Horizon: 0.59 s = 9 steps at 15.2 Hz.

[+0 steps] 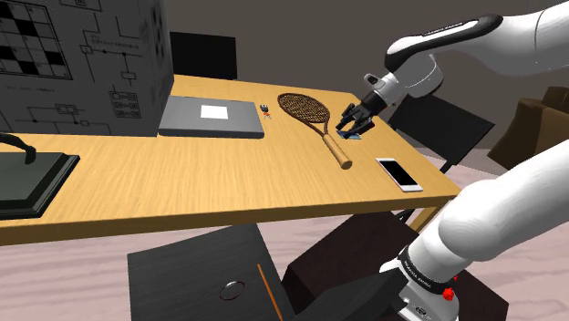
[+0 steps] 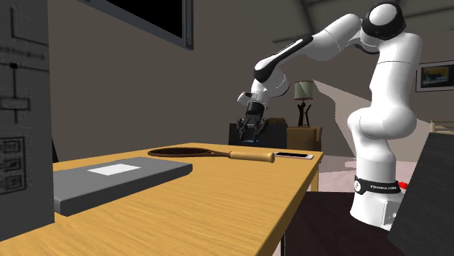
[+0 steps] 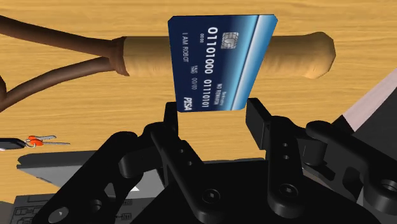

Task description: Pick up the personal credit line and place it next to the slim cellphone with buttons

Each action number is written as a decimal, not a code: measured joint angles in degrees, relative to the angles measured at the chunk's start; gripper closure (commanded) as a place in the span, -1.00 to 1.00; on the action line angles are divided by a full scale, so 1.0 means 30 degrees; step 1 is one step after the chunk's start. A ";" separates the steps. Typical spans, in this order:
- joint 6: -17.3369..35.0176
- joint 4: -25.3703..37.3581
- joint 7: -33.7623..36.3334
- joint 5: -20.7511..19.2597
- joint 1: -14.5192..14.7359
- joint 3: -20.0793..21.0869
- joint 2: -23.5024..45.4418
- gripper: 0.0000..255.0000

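Observation:
My gripper (image 3: 215, 118) is shut on a blue credit card (image 3: 219, 63), its two fingers clasping the card's lower edge. The card hangs over the wrapped handle of a brown racket (image 3: 289, 54). In the shoulder view my gripper (image 1: 354, 126) holds the card (image 1: 355, 136) just above the table, to the right of the racket (image 1: 315, 123). A flat white cellphone (image 1: 399, 173) lies nearer the table's front right corner, apart from the gripper. In the second exterior view my gripper (image 2: 251, 132) hovers beyond the racket (image 2: 211, 153), with the phone (image 2: 294, 156) to its right.
A grey flat case (image 1: 212, 117) and small keys (image 1: 265, 110) lie to the racket's left in the shoulder view. A large printed box (image 1: 82, 64) stands at the back left, and a dark tray (image 1: 32, 178) sits on the left side of the wooden table (image 1: 228, 191). A dark chair (image 1: 205, 274) stands in front.

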 measured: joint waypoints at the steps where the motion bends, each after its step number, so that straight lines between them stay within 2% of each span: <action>1: -0.0332 0.0055 -0.0275 -0.0264 -0.0260 -0.0299 -0.0088 1.00; 4: -0.1263 0.0719 -0.1430 -0.0704 -0.0856 -0.1343 0.0406 1.00; 9: -0.0702 0.0371 -0.2567 -0.0275 -0.0865 -0.1784 0.1160 1.00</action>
